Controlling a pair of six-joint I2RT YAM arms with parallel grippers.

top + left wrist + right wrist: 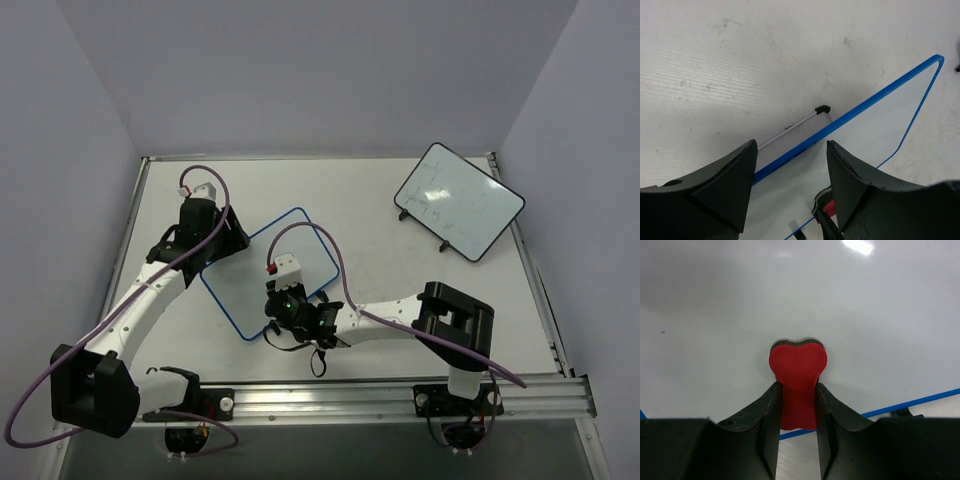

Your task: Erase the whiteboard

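The whiteboard (240, 290), white with a thin blue frame, lies on the table's left half, and its surface (800, 300) looks clean where I see it. My right gripper (797, 385) is shut on a red heart-shaped eraser (798, 370), pressed flat on the board near its front edge. My left gripper (790, 145) stands open at the board's far left edge (875, 125). One finger is over the table and the other over the board. The eraser (827, 207) peeks out beside the right finger in the left wrist view.
A second whiteboard (460, 200) with a black frame and faint marks stands at the back right. A thin wire foot (822, 108) sticks out from under the blue board. Purple cables loop over both arms. A metal rail (400, 395) runs along the near edge.
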